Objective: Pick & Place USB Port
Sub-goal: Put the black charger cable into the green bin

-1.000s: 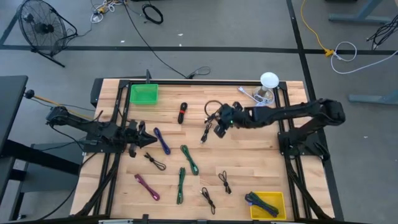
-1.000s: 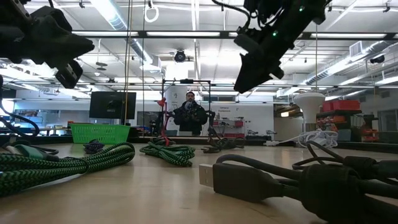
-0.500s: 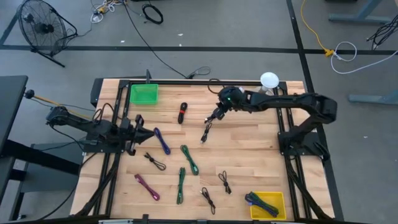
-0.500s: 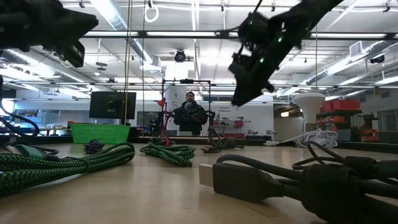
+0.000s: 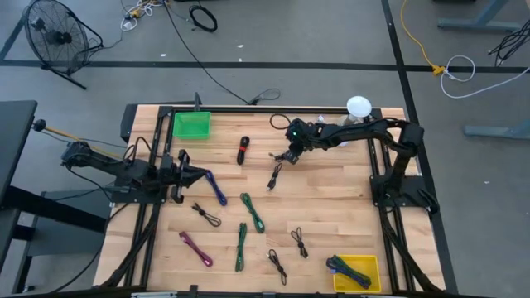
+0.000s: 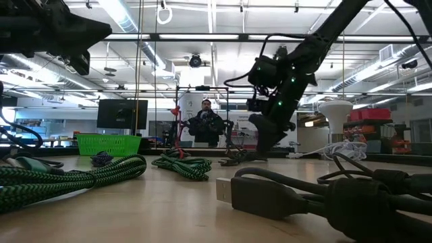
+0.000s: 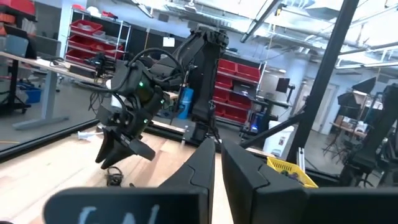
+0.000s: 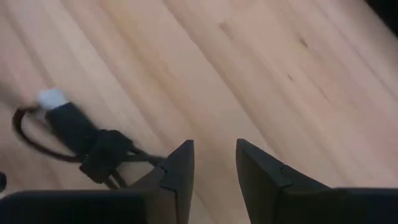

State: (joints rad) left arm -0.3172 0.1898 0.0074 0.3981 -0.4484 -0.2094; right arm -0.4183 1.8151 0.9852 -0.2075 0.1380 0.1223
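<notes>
Wooden table (image 5: 331, 207): black cable (image 5: 274, 175) diagonal (plug far-left).

No text, label, brand, number or sign can be read in any of the views. Pale marks are seen on the dark block (image 7: 124, 208) at the foot of the left wrist view, but they cannot be made out.

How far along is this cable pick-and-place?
Done: blue and green cables already lie in the yellow bin; the green bin looks empty. In hand: the right gripper, jaws apart and holding nothing, hangs low beside a bundled black cable. The left gripper waits shut at the table's left. Left: about nine cables on the wooden table.
</notes>
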